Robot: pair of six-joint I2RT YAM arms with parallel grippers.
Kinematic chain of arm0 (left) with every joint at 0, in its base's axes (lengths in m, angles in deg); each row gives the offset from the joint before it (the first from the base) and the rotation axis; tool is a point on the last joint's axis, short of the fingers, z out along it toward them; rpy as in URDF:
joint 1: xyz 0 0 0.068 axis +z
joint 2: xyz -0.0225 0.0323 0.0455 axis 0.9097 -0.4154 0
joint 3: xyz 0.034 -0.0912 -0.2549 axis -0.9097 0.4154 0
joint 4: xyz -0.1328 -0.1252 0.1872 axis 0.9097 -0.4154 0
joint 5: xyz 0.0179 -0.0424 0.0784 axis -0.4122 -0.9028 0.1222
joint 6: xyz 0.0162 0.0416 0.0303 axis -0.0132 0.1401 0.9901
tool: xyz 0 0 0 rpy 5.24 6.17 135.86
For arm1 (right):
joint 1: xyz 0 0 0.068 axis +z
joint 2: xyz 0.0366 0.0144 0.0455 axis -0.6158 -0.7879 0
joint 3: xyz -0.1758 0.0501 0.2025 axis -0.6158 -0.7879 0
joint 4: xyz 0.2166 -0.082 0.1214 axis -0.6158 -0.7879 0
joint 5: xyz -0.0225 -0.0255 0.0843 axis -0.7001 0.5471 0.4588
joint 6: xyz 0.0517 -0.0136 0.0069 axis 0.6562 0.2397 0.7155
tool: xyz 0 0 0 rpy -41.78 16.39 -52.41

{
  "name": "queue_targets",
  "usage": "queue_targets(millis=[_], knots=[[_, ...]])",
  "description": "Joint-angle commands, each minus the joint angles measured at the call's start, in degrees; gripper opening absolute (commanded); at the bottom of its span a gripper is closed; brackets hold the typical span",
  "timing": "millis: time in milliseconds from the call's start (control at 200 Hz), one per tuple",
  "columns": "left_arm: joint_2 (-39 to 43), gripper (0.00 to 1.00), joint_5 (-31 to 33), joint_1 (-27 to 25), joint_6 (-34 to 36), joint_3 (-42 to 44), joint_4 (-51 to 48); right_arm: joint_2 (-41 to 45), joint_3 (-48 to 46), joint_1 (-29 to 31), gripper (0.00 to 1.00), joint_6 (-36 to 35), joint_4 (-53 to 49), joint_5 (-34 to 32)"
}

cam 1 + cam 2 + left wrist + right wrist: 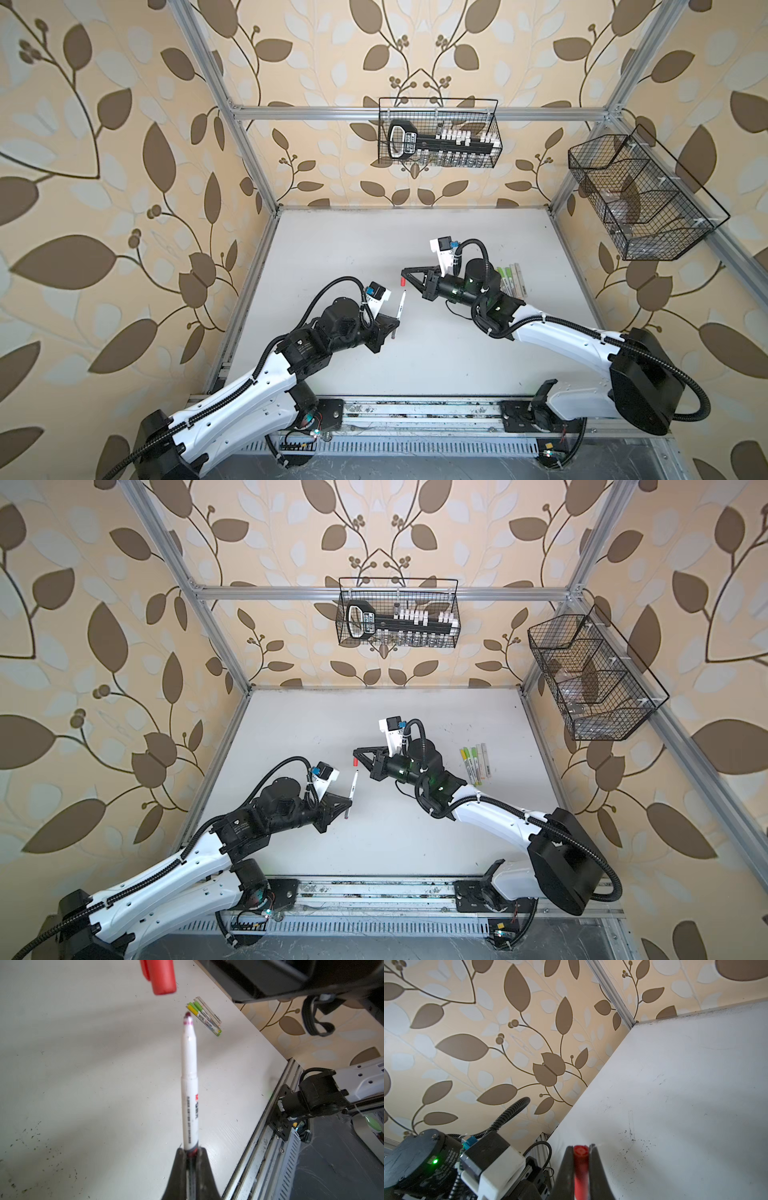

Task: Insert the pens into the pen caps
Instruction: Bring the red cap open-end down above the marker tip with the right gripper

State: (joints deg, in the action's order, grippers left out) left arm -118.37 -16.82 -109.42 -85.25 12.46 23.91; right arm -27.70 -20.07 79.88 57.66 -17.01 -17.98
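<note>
My left gripper (397,323) (191,1154) is shut on the rear end of a thin white pen (401,306) (189,1084) with a dark red tip. The pen points toward a red pen cap (402,282) (163,976). My right gripper (403,273) (580,1150) is shut on that cap (580,1167), mid-table above the surface. In both top views the pen tip sits a short gap from the cap's lower end, apart from it. Several capped pens (513,279) (476,764) (204,1015), with lime green, yellow and pale grey caps, lie side by side at the table's right.
A wire basket (438,133) with a black tool hangs on the back rail. Another wire basket (640,195) hangs on the right frame. The aluminium rail (415,415) carrying both arm bases runs along the front edge. Dark specks mark the white table (353,249).
</note>
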Motion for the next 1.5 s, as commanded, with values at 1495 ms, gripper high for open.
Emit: queue_targets(millis=[1495], knots=[[1.8,0.0,2.8,-0.8,0.8,-0.9,0.1,-1.0,2.2,1.1,0.06,0.1,2.7,0.9]])
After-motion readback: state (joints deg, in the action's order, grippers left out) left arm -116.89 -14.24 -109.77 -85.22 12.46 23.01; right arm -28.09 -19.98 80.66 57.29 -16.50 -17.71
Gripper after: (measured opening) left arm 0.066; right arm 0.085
